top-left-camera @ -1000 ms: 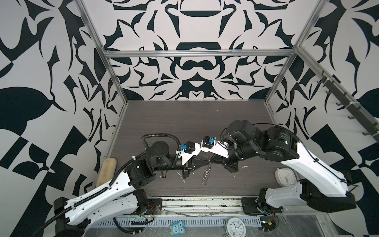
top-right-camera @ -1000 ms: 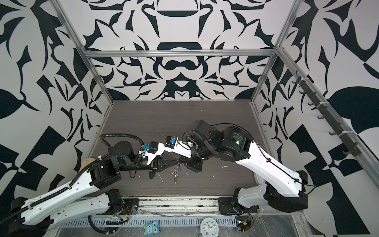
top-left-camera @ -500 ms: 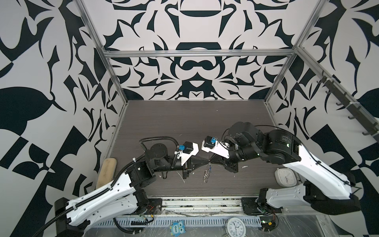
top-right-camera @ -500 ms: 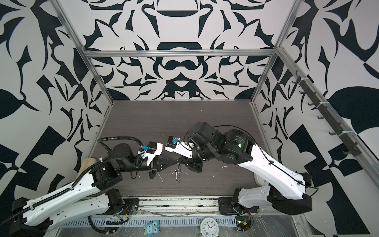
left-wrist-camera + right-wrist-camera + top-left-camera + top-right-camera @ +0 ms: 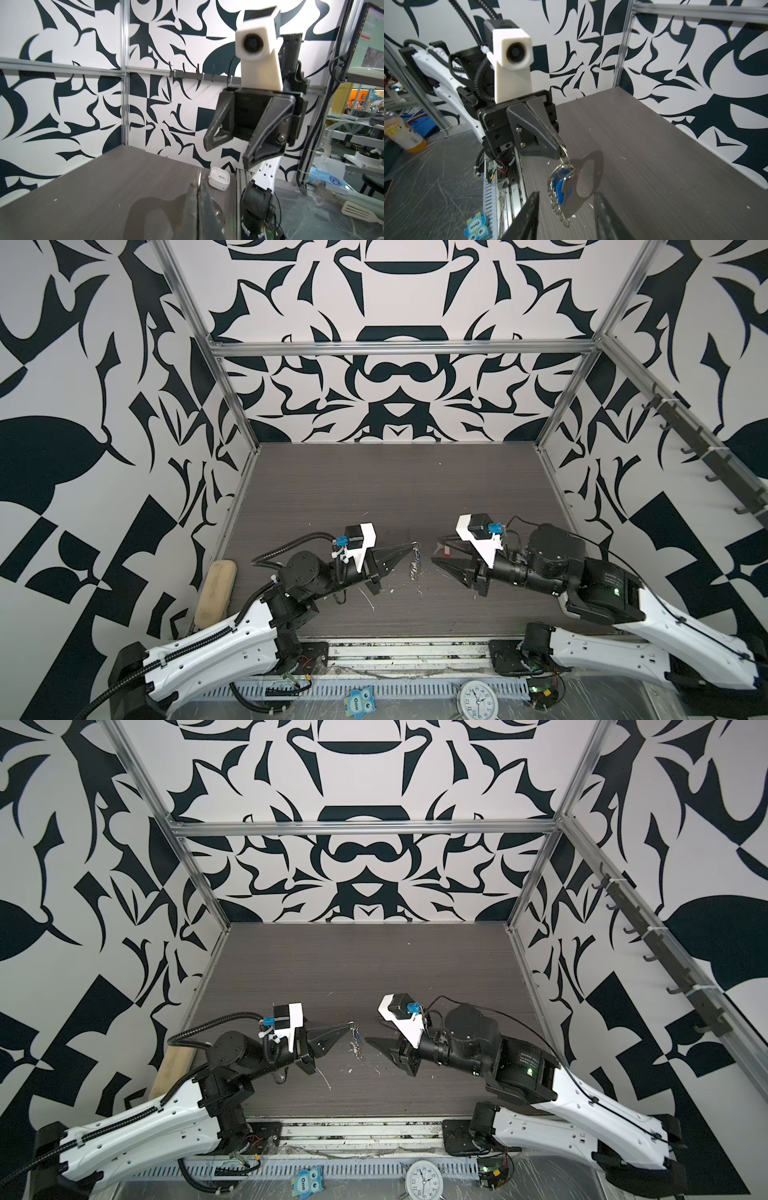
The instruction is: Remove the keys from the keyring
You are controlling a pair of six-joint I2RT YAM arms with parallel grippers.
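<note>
Two arms face each other over the 6 o'clock part of the table (image 5: 374, 489).

Top views: the left gripper (image 5: 411, 548) is pinched shut on one thin ring, and the keyring (image 5: 414, 563) hangs from it. The right gripper (image 5: 435, 549) stands at the bundle's 3 o'clock, near but apart, with its jaws partly spread and empty. A small red piece (image 5: 447, 549) sits beside its far finger. It is too small for me to name.

Left wrist view: my left tips are closed, and the grey shape behind them is only a shadow on the table.

Right wrist view: the keyring is a thin wire ring with a small chained bundle hanging from it. A row of small wire rings (image 5: 557, 207) runs along the bundle's edge, and a glossy blue key tag (image 5: 560, 187) rests against it.

Risks, in my judgement:
- The hard, thin ring may swivel or slip in the smooth pinch.
- The bundle may swing.
- The right jaws may close on the rings instead of the tag.
- A tug may then pull everything free.
</note>
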